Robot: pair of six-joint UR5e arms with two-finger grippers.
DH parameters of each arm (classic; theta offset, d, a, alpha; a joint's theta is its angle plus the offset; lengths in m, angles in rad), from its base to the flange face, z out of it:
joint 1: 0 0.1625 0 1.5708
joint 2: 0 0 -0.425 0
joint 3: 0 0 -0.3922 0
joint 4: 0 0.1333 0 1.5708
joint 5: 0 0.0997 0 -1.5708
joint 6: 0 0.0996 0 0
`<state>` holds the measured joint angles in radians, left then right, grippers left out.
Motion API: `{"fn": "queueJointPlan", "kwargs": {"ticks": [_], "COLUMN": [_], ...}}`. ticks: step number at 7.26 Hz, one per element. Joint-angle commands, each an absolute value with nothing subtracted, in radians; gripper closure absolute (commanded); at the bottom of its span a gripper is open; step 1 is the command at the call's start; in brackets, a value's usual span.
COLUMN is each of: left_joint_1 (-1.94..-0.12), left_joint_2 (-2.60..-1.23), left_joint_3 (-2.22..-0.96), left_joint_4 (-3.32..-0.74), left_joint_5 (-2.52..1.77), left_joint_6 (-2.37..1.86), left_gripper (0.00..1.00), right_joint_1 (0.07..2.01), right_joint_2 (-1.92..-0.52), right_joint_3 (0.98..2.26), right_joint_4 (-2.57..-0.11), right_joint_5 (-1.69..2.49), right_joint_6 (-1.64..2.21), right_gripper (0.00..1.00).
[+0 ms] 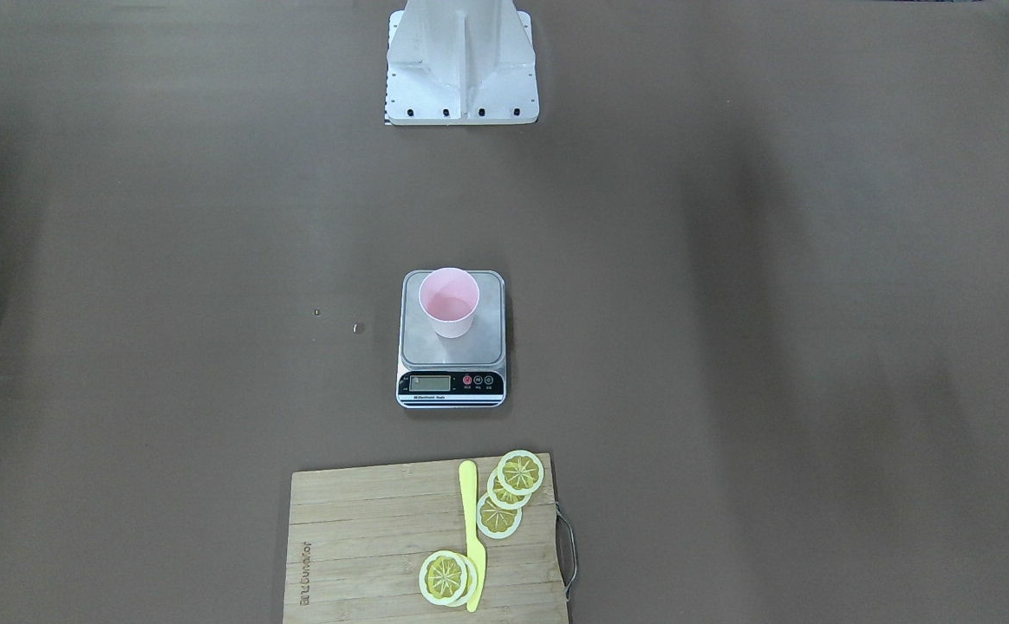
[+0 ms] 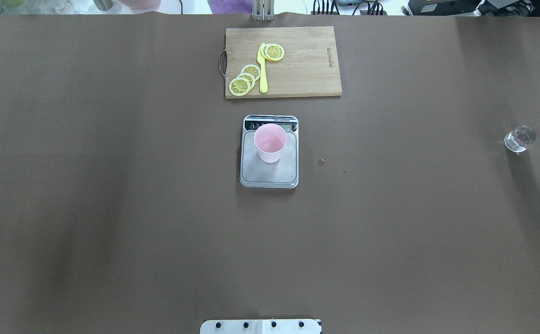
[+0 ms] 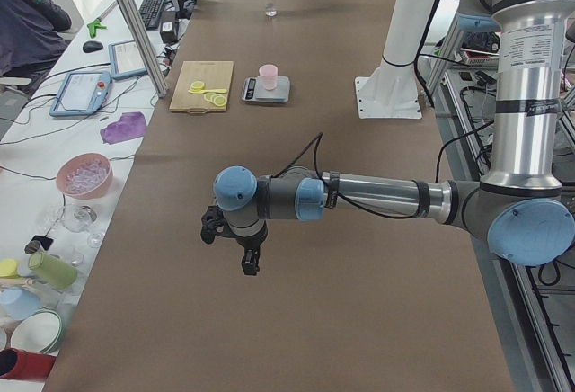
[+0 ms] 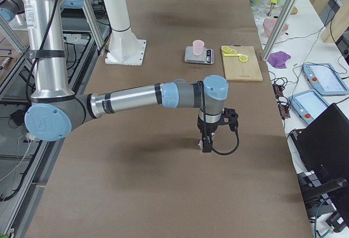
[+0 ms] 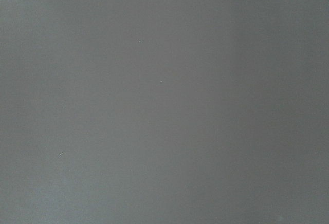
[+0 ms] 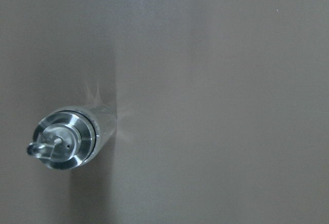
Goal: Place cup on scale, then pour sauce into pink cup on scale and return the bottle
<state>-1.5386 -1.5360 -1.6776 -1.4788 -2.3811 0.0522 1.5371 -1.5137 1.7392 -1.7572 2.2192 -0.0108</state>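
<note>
The pale pink cup (image 2: 270,141) stands upright on the steel platform of the scale (image 2: 270,175) at mid-table. Far off on the robot's right, the clear bottle (image 2: 523,138) stands upright on the brown mat. The right wrist view looks straight down on the bottle's (image 6: 67,136) silver collar and spout. Its sauce is colourless and cannot be told from the glass. My right gripper (image 4: 206,144) hangs high over the mat near the bottle. My left gripper (image 3: 249,262) hangs over bare mat, far from the scale. Whether either is open or shut, I cannot tell.
A wooden cutting board (image 2: 307,69) with lemon slices (image 2: 244,81) and a yellow knife (image 2: 262,69) lies just beyond the scale. Two small specks (image 2: 321,161) dot the mat right of the scale. The robot's base (image 1: 461,69) stands behind it. A person (image 3: 27,14) sits at the cluttered side table.
</note>
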Motion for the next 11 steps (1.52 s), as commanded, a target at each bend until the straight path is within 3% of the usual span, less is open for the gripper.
{"fn": "queueJointPlan", "kwargs": {"ticks": [1,11], "left_joint_1": [-1.539,-1.539], "left_joint_2": [-1.532,-1.546], "left_joint_3": [-1.678,-1.684], "left_joint_4": [-1.479,-1.482], "left_joint_5": [-2.381,-2.382], "left_joint_6": [0.052,0.049], "left_gripper": [0.02,0.02], "right_joint_1": [1.537,1.537], "right_joint_2": [-1.516,-1.520], "right_joint_3": [1.740,1.750], "right_joint_4": [-1.759,-1.753], "right_joint_5": [2.220,2.232], "right_joint_6": [-0.011,-0.011], "right_gripper": [0.00,0.00]}}
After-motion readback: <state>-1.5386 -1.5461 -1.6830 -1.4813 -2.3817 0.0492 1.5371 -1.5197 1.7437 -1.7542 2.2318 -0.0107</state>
